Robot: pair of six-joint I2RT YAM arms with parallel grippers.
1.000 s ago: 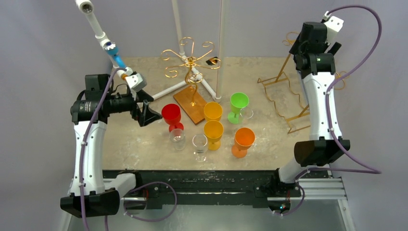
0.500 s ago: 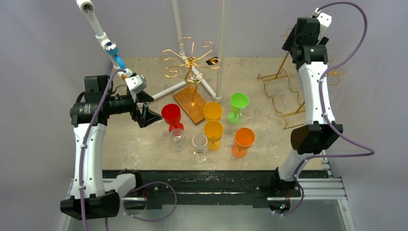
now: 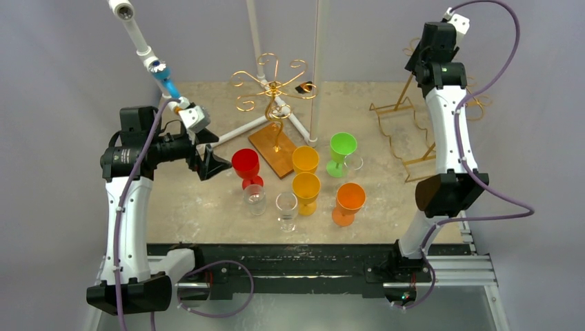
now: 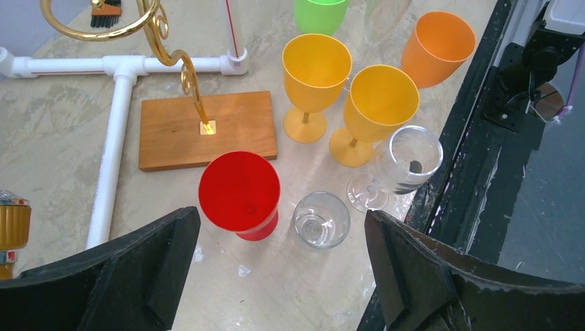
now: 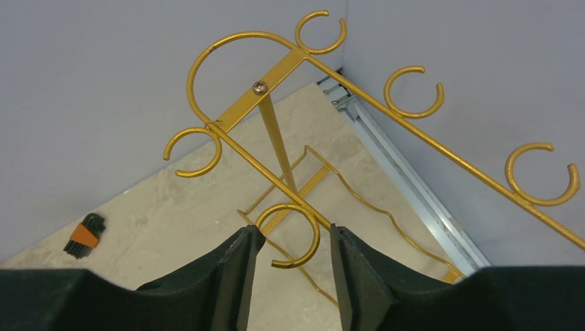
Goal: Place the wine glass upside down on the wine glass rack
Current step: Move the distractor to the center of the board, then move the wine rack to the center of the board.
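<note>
Tools: left tool (image 4: pixel 281 219) spread wide, holds nothing, hovers over near-left side of the glass cluster, with the red plastic goblet (image 4: pixel 239 191) and short clear glass (image 4: pixel 321 219) showing below between its fingers. Right tool (image 5: pixel 294 234) is raised at the far right corner, jaws partly apart, gripping nothing. One C-shaped hook of the gold wire rack (image 5: pixel 276 69) sits in the gap between its fingers; can't tell if it touches. The clear stemmed wine glass (image 4: pixel 407 158) stands upright, mouth up, on the beige stone-look surface (image 4: pixel 62 158), near edge, just right of the short clear glass. Two yellow plastic goblets (image 4: pixel 316 65) are behind it, then an orange plastic goblet (image 4: pixel 438 41) and a green plastic goblet (image 4: pixel 321 10), all upright and close together. The gold scroll-hook rack (image 3: pixel 272 86) rises from a wooden base (image 4: pixel 207 127) just behind the red goblet, beside a white pipe frame (image 4: pixel 117 117). Small black-and-orange brush lies on the surface, well apart from the wire rack.
</note>
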